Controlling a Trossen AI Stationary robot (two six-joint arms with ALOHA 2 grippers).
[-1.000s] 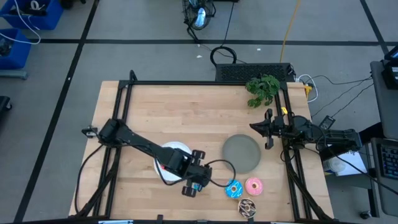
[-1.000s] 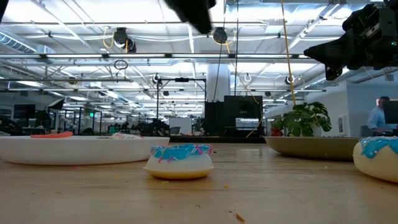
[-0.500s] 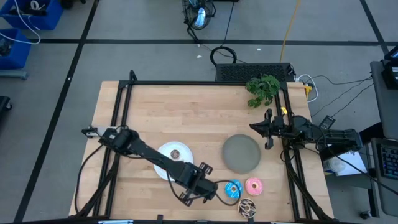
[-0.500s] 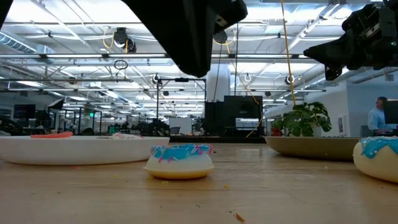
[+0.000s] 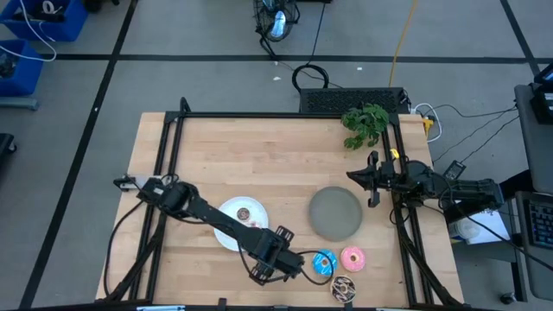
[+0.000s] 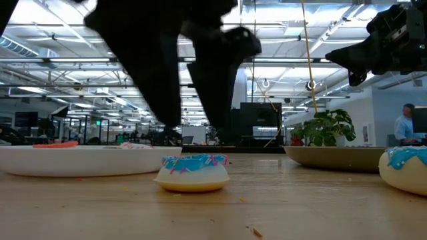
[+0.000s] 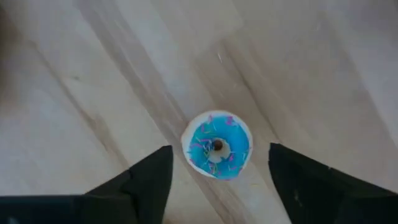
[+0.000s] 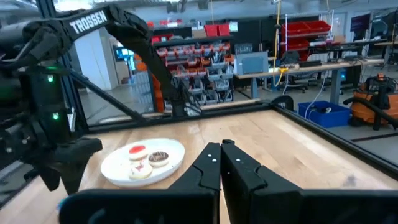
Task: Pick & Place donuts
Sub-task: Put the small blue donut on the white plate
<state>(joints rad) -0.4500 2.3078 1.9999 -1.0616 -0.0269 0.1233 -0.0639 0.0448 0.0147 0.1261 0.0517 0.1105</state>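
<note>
bare wood around blue sprinkled donut (image 7: 217, 144), other blue donut near

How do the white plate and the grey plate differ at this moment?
The white plate carries small donuts, red, brown and white in the right wrist view; the grey plate carries nothing. The white plate is bright and partly covered by the left arm in the high view, while the grey plate is dull and fully visible. The two plates look about the same size. Both are round and lie flat on the wooden table.

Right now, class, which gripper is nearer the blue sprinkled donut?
Left. The left gripper hovers open directly above the blue sprinkled donut; the right gripper waits shut beyond the grey plate.
</note>
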